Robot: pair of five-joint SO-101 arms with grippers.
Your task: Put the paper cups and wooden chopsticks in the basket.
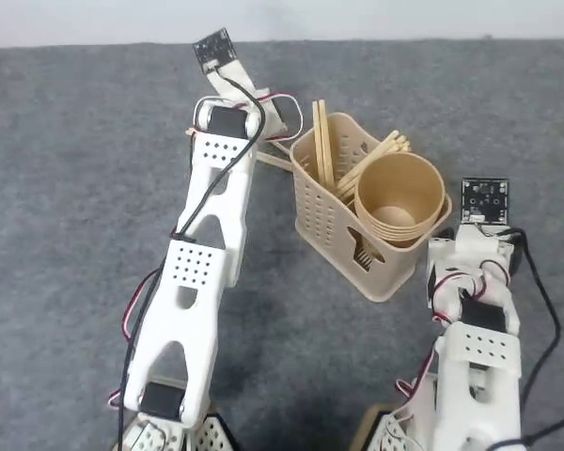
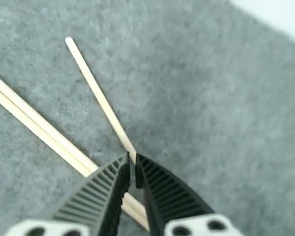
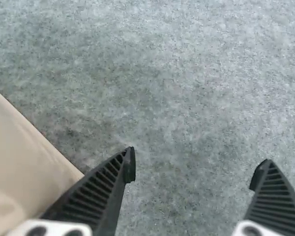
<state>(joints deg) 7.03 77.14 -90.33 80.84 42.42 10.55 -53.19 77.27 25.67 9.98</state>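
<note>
Now the single chopstick (image 2: 99, 96) lies flat on the grey carpet (image 3: 187, 73). Its near end sits between the tips of the left gripper (image 2: 132, 164), whose jaws are drawn to a narrow slit and pinch that end. Just beside it a pair of chopsticks (image 2: 39, 120) lies side by side, running at an angle under the gripper and passing beneath the single one near the pinch.

In the high view these loose sticks lie on the carpet right at the outer wall of the basket (image 1: 324, 221). The basket already holds a stack of paper cups (image 1: 401, 202) and several upright chopsticks (image 1: 323, 141). On the basket's far side the right gripper (image 3: 196, 164) hangs low over bare carpet with its jaws spread wide and nothing between them; a corner of the basket shows close by.

The step in hand looks like lifting this one stick, with the cups seemingly done and the pair left for after. The grip is at the very tip, so the stick will likely swing and droop as it comes up. A slow, straight lift should help, as should checking that the pair below is not dragged along. The free end needs to clear the basket rim before the arm carries over. Tipping the stick toward upright over the open corner beside the other sticks, and releasing low, would keep it from bouncing off the cups or falling back out.
</note>
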